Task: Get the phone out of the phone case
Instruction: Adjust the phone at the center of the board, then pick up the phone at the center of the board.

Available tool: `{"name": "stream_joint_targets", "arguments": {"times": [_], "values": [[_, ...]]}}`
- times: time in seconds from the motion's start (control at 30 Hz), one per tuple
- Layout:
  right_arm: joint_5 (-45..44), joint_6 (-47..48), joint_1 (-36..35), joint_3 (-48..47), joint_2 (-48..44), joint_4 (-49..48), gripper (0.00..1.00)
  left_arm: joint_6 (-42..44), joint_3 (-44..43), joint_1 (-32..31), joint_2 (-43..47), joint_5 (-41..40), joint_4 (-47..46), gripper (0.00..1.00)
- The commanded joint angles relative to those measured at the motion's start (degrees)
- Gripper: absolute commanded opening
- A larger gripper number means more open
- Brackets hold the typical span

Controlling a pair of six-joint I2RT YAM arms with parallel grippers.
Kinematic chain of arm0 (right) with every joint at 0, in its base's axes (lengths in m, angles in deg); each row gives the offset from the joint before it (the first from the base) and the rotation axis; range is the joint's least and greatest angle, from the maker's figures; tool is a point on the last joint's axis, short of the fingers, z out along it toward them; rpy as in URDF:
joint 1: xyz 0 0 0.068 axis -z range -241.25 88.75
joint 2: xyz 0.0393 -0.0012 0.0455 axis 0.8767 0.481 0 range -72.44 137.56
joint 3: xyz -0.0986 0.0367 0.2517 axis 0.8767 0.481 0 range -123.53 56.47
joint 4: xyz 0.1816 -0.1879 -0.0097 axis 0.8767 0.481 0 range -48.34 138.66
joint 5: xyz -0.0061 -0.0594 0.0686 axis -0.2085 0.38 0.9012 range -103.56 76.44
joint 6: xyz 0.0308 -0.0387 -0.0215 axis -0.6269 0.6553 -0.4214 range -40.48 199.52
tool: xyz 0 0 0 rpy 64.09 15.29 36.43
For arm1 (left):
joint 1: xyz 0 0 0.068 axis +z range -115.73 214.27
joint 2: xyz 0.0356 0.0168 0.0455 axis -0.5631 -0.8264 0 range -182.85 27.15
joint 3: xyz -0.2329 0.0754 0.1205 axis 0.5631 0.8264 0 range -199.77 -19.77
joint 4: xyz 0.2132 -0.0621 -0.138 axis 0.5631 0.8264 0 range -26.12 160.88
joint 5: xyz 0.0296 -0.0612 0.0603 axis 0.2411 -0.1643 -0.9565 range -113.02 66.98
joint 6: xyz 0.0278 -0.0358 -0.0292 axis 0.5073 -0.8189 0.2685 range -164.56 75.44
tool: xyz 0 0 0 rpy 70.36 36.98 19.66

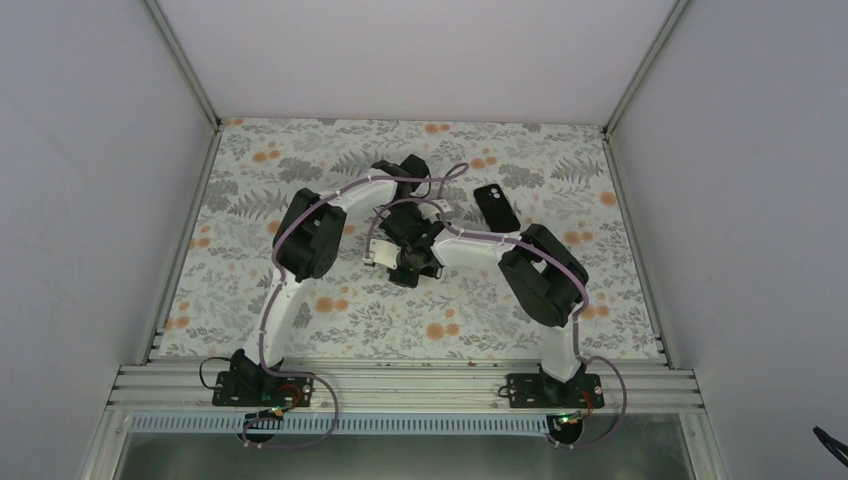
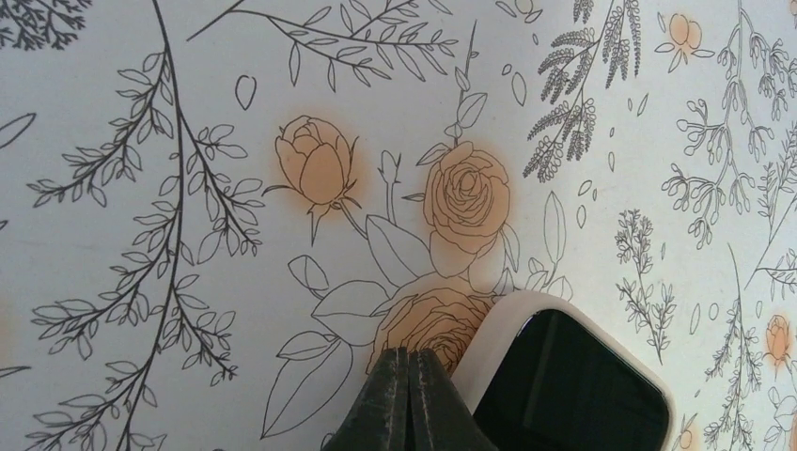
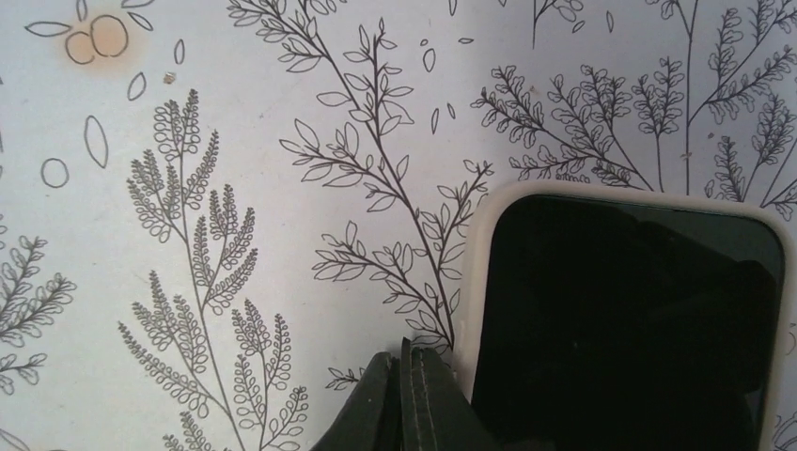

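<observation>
At this moment you had the phone (image 3: 620, 319) still in its case and glass up on the floral table cover (image 1: 300, 330), its pale rim showing in the lower right of both wrist views. A separate black object lay well apart from it, right of centre in the top view. The left gripper (image 2: 409, 366) had its fingers pressed together on nothing, just beside the phone's corner. The right gripper (image 3: 406, 366) was likewise closed and empty, just beside the phone's left edge. The separation was not yet done, so I judged the step in hand to be taking hold of the cased phone. You needed to keep both wrists low and open the grippers to take hold of the case and phone, since any sideways drag risked nudging the phone.
</observation>
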Motion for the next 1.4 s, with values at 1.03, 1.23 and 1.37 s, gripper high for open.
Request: {"name": "stream_joint_targets", "arguments": {"times": [1.03, 1.23, 1.37], "values": [[13.44, 6.01, 14.72, -4.25, -2.72, 13.05, 1.00, -0.63, 38.25, 29.02, 49.51, -14.28, -17.12, 1.00], [15.63, 7.00, 16.61, -6.02, 0.65, 13.54, 1.00, 0.33, 42.89, 33.17, 50.45, -11.66, -18.29, 1.00], [18.29, 7.31, 17.01, -6.45, 1.35, 15.63, 1.00, 1.02, 44.53, 34.37, 50.14, -10.14, -18.48, 1.00]]}}
